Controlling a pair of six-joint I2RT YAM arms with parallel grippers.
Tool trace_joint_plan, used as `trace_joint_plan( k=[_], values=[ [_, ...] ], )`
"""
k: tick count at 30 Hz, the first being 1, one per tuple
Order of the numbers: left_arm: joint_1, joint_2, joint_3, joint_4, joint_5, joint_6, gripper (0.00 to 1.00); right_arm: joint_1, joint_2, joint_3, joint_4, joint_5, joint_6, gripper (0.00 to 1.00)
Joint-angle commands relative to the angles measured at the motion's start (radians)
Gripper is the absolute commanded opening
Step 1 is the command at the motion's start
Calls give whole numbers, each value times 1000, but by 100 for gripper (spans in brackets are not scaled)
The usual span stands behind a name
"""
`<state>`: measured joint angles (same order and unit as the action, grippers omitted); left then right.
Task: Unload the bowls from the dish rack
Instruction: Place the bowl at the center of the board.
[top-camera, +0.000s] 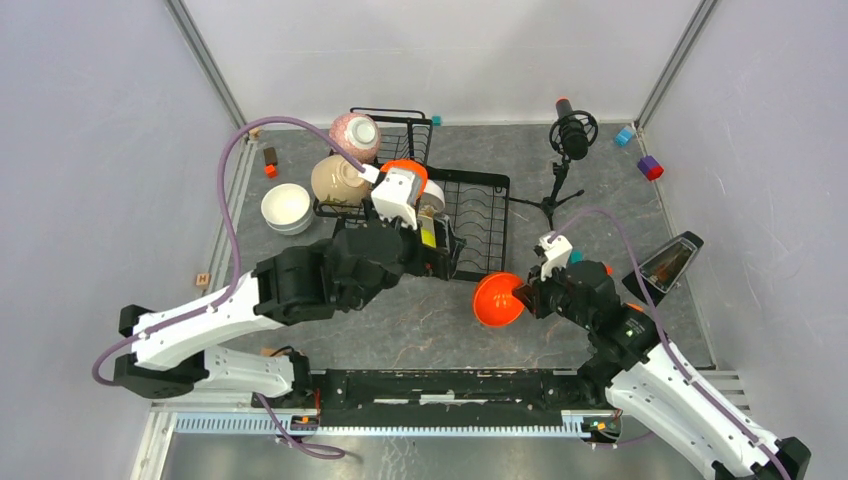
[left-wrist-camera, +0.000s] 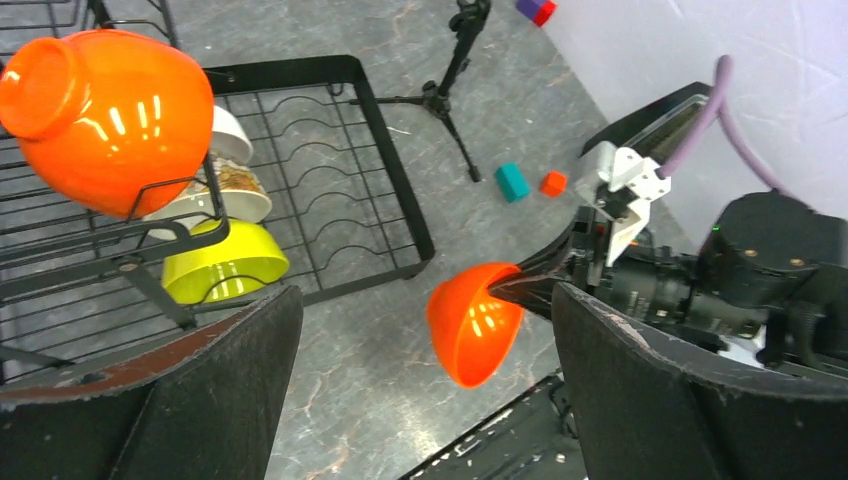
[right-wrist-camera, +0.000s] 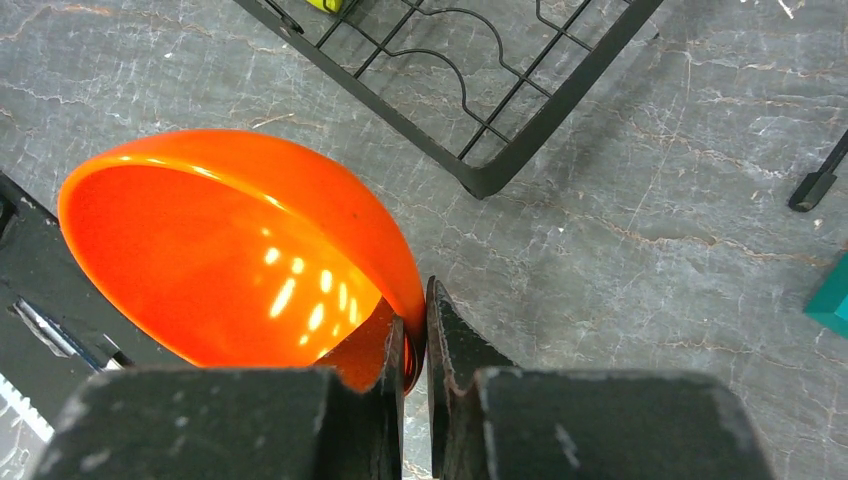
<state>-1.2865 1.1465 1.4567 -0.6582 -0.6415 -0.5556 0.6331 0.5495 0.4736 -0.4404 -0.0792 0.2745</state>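
My right gripper (right-wrist-camera: 415, 300) is shut on the rim of a bright orange bowl (right-wrist-camera: 230, 250), which hangs tilted on its side above the table in front of the dish rack (top-camera: 480, 215). That held orange bowl (left-wrist-camera: 472, 322) also appears between the fingers of my left gripper (left-wrist-camera: 425, 400), which stands wide open with nothing in it, near the rack's front. A second orange bowl (left-wrist-camera: 105, 115) lies upturned on the rack's upper shelf. Below it sit a lime green bowl (left-wrist-camera: 225, 262) and white bowls (left-wrist-camera: 235, 135). A pink-speckled bowl (top-camera: 355, 133) and a beige bowl (top-camera: 340, 180) rest at the rack's left end.
Stacked white bowls (top-camera: 286, 208) stand on the table left of the rack. A black microphone tripod (top-camera: 565, 150) stands to the right of the rack. Small coloured blocks (left-wrist-camera: 512, 182) lie near it, others (top-camera: 650, 167) at the far right. A dark wedge-shaped object (top-camera: 668, 262) leans at the right wall.
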Motion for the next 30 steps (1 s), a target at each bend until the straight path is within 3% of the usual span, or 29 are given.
trace_joint_plan(
  k=[1, 10, 21, 30],
  values=[
    [-72, 0, 0, -55, -198, -12, 100, 5, -55, -27, 9, -6, -29, 0],
    [-179, 103, -129, -104, -98, -191, 99, 4, -97, -55, 38, -61, 6, 0],
    [-192, 222, -238, 18, -28, -232, 92, 4, 13, -46, 17, -212, -38, 0],
    [-191, 354, -251, 26, -55, -259, 88, 12, 60, -53, 24, -209, -45, 0]
  ],
)
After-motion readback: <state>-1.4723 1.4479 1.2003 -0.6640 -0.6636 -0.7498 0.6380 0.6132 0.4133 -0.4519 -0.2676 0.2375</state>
